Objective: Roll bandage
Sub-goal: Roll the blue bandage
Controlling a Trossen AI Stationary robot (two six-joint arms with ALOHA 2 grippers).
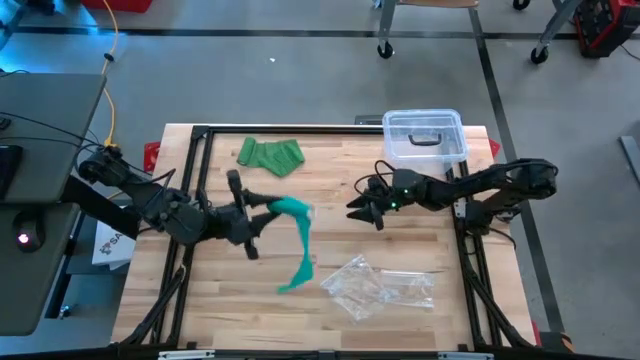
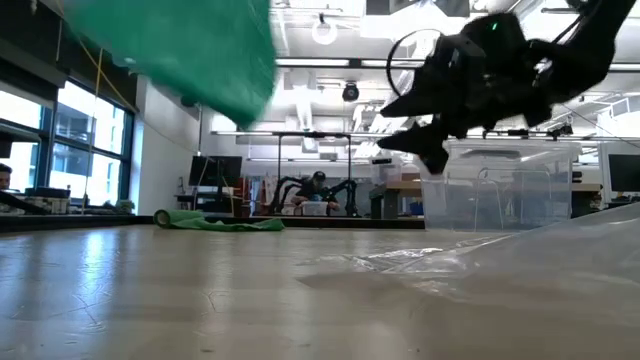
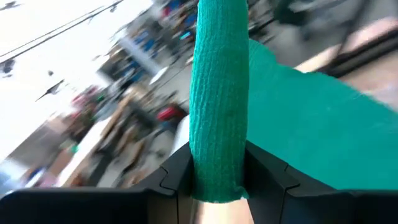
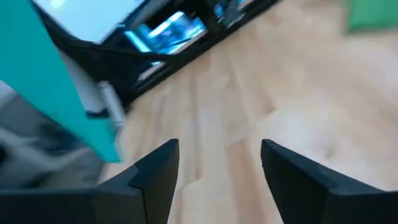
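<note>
**Bandage hangs from the left gripper, right gripper empty beside it**

The left gripper (image 1: pixel 262 208) pinches the upper end of the teal bandage (image 1: pixel 299 240), clamped between its fingers (image 3: pixel 264 177) in the left wrist view. From there the strip hangs loose, its long axis running down towards the bench (image 1: pixel 400 240), where the tail hangs in the air near the clear plastic wrapper (image 1: pixel 380 285). The right gripper (image 1: pixel 362 212), fingers spread and holding nothing, hovers apart from the bandage, on the side away from the left gripper. The cloth looks soft, crinkled and partly rolled.
</note>
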